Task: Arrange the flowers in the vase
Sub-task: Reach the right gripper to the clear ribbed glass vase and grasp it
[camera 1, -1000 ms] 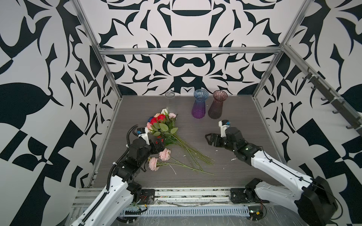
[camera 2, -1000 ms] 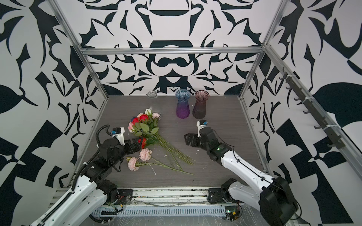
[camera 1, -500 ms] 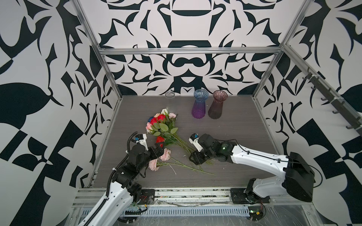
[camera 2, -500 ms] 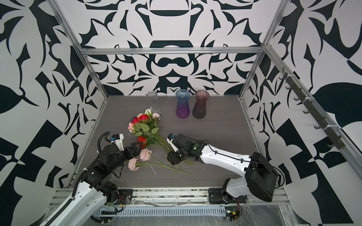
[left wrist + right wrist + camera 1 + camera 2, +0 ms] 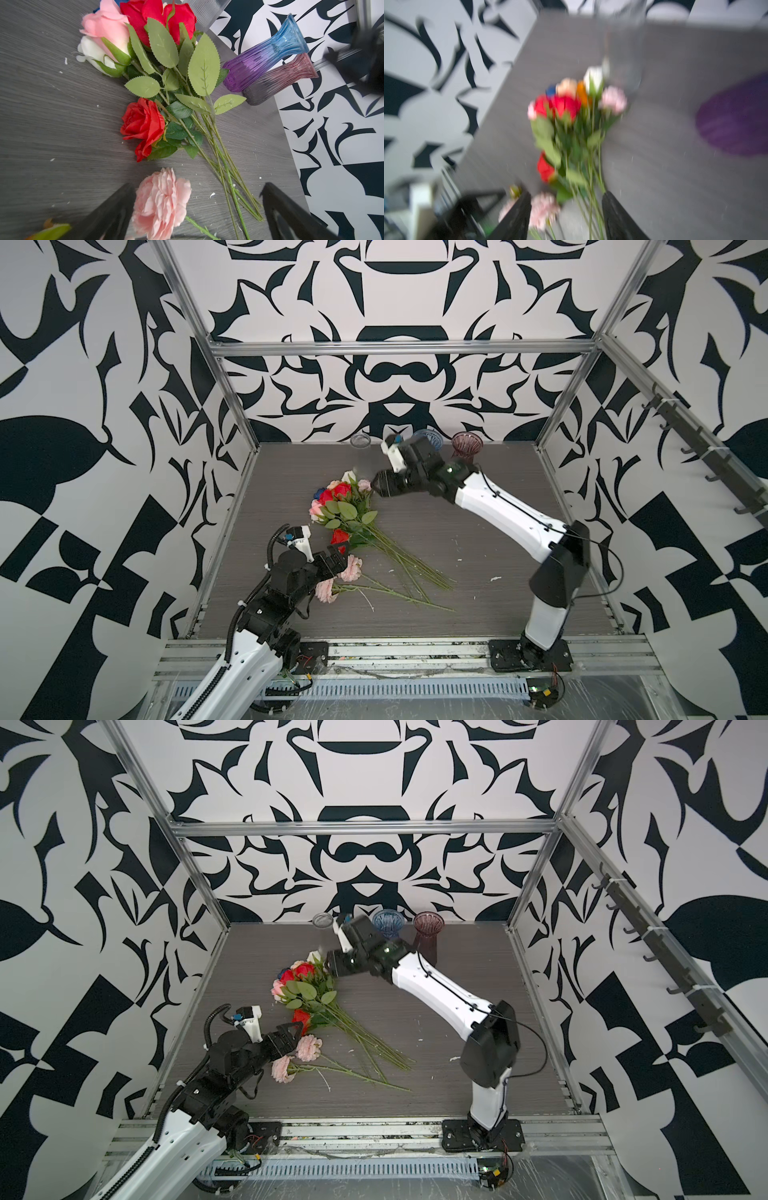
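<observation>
The flowers (image 5: 345, 510) lie in a loose bunch on the grey table (image 5: 498, 572), heads together and green stems fanned out. The left gripper (image 5: 197, 187) is low, right at the edge of the bunch, and its two black fingers are spread wide. It grips nothing. A fluffy pink bloom (image 5: 162, 203) lies on the table between those fingers, close to one finger (image 5: 116, 212); I cannot tell if it touches. Just past the fingertips lies a red rose (image 5: 143, 126), and farther out are pink, white and red roses with big leaves. The right gripper (image 5: 376, 489) hangs up in the air, just beside the flower heads. Its wrist view is blurry, but its jaws stand partly apart and the table and stems show through the gap, so it holds nothing I can see. Behind this gripper, at the back of the table, stand a blue and purple vase (image 5: 264, 56) and a pink and grey vase (image 5: 278, 81), side by side. No flower is in either vase.
</observation>
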`<control>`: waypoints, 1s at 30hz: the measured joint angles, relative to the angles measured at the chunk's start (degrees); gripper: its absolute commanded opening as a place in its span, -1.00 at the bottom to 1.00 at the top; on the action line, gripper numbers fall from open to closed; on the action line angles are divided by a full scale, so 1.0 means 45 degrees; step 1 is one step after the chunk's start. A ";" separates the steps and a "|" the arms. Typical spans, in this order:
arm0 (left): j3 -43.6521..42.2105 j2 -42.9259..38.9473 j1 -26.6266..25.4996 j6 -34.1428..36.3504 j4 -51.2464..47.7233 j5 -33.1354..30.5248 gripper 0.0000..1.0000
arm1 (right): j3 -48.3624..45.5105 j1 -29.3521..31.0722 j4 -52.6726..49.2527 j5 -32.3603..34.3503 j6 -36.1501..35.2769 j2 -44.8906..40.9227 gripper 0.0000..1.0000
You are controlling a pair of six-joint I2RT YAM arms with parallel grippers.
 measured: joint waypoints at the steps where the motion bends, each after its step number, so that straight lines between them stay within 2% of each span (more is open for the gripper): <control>1: -0.0005 -0.0073 0.0029 0.0000 0.0010 0.0005 0.99 | 0.1307 -0.0248 -0.0141 -0.0248 0.0078 0.0797 0.14; 5: -0.0151 -0.0636 0.0126 0.0005 0.0063 0.0029 0.98 | 0.6596 -0.1005 -0.1239 -0.0782 0.0724 0.4483 0.11; 7: -0.0204 -0.0942 0.0180 0.0000 0.0019 0.0024 0.98 | 0.8476 -0.1151 -0.1778 -0.0729 0.1073 0.6023 0.16; 9: -0.0219 -0.1185 0.0233 0.0000 0.0029 0.0019 0.97 | 0.9204 -0.1190 -0.2021 -0.0529 0.1413 0.6980 0.19; 11: -0.0282 -0.1341 0.0277 0.0000 0.0044 0.0019 0.97 | 0.8845 -0.1146 -0.2025 -0.0223 0.1797 0.7334 0.21; 18: -0.0413 -0.1205 0.0403 0.0010 0.0087 0.0170 0.97 | 0.5571 -0.1039 -0.0403 0.0296 0.2681 0.6528 0.20; 30: -0.0413 -0.0865 0.0641 0.0049 0.0442 0.0588 0.99 | 0.3915 -0.0986 0.2725 0.0248 0.3774 0.5251 0.21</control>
